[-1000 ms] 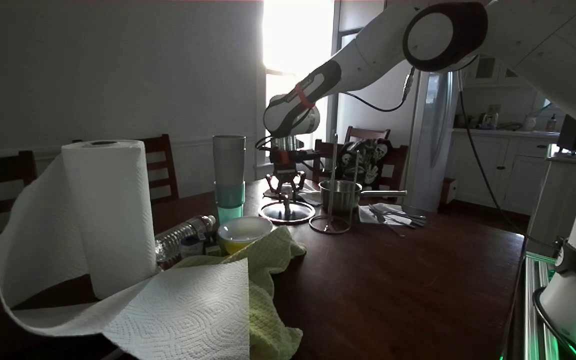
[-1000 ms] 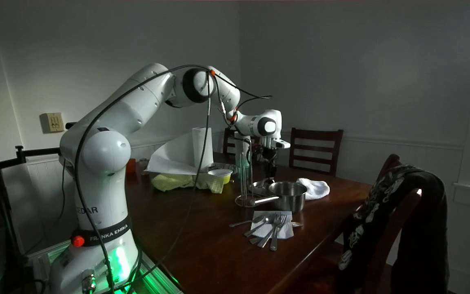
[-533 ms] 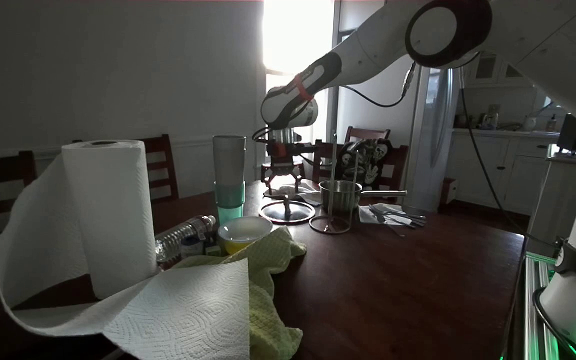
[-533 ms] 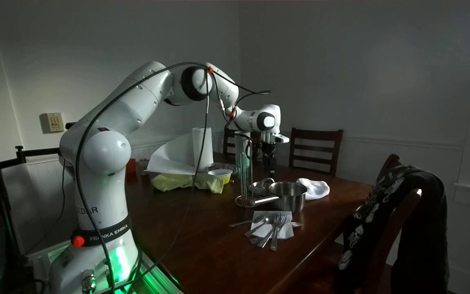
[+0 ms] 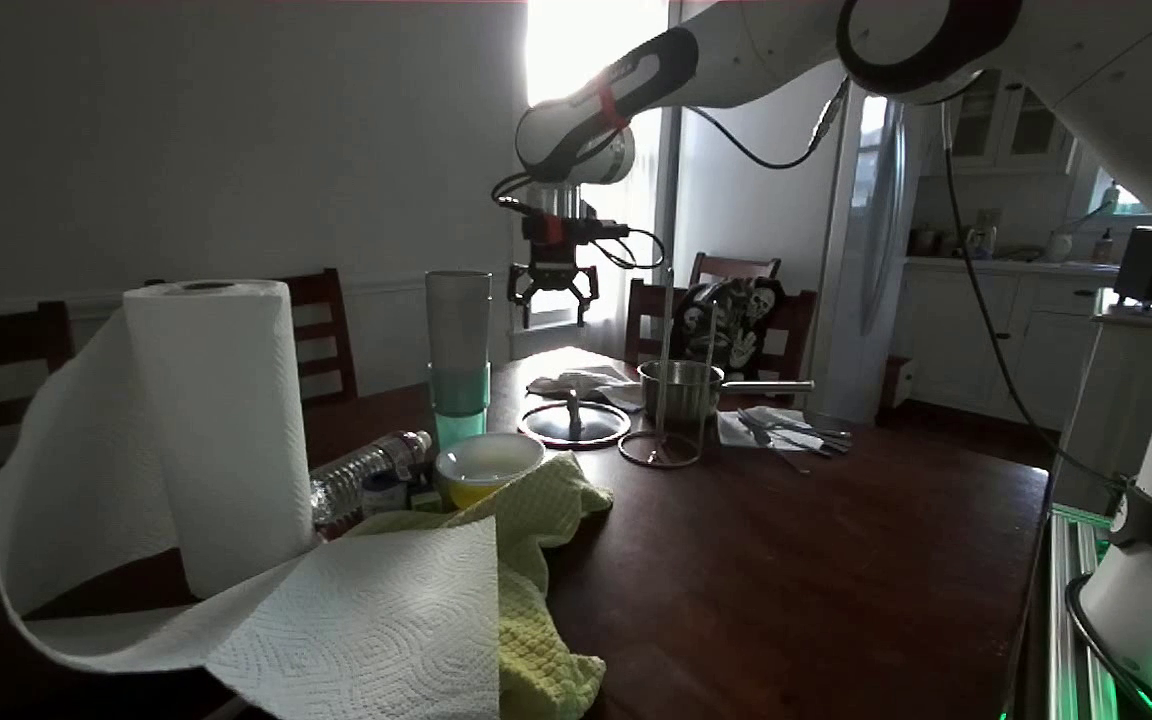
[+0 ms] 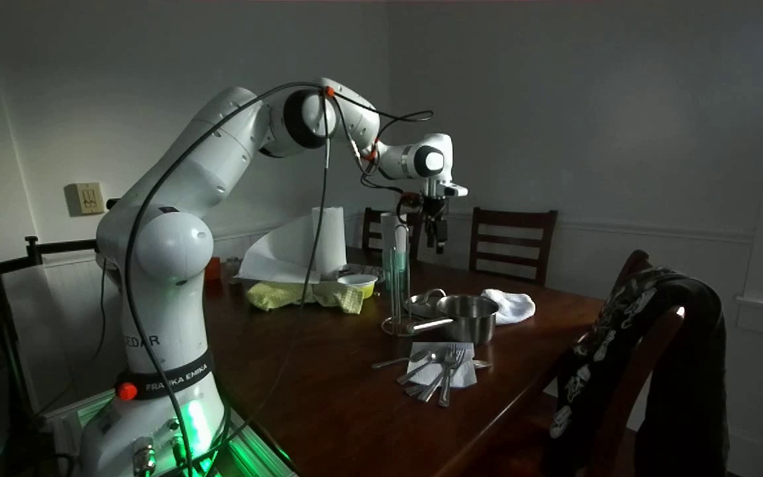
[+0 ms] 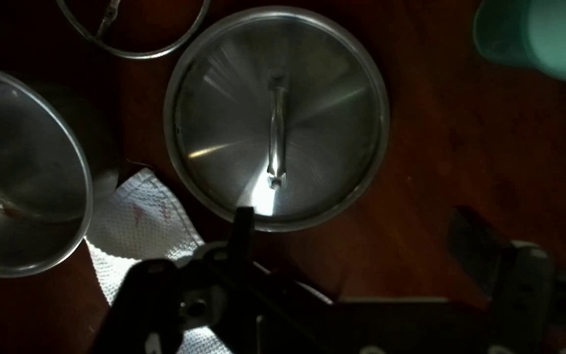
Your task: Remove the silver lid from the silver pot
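Note:
The silver lid (image 5: 598,424) lies flat on the table, its arched handle up, beside the silver pot (image 5: 686,402). The pot stands uncovered, and the wrist view shows the inside of the pot (image 7: 22,137) at the left edge. In that view the lid (image 7: 327,132) fills the upper middle, its handle free of any grip. High above the lid hangs my gripper (image 5: 553,318), its jaws wide apart with nothing between them. An exterior view also shows the gripper (image 6: 436,248) well above the table, behind the pot (image 6: 477,326).
A tall wire stand (image 6: 395,331) rises close to the pot and lid. Stacked tumblers (image 5: 459,340), a bowl (image 5: 489,460), a bottle (image 5: 371,470) and a paper towel roll (image 5: 221,430) stand to one side. Cutlery (image 6: 448,374) lies on a napkin; a white cloth (image 7: 140,221) lies near the pot.
My gripper has opened, let go of the lid's handle and risen well above it. The lid has stayed in place on the table.

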Action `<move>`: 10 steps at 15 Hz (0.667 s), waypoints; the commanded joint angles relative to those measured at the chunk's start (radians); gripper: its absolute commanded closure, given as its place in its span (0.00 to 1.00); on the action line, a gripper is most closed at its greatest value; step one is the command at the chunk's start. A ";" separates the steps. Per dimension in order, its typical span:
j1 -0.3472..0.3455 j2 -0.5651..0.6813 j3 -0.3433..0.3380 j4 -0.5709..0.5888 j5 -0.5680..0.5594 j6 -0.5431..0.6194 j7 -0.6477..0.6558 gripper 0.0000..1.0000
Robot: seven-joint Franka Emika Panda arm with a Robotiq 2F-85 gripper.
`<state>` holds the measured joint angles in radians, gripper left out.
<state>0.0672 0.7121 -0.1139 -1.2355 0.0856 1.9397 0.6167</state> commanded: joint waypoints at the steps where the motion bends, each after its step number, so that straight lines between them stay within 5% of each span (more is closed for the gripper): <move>1: 0.002 -0.054 -0.003 0.040 -0.021 -0.093 0.035 0.00; 5: -0.004 -0.169 -0.015 0.008 -0.066 -0.224 0.021 0.00; 10: -0.058 -0.369 -0.008 -0.087 -0.079 -0.433 -0.259 0.00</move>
<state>0.0388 0.4851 -0.1277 -1.2095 0.0150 1.5735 0.5144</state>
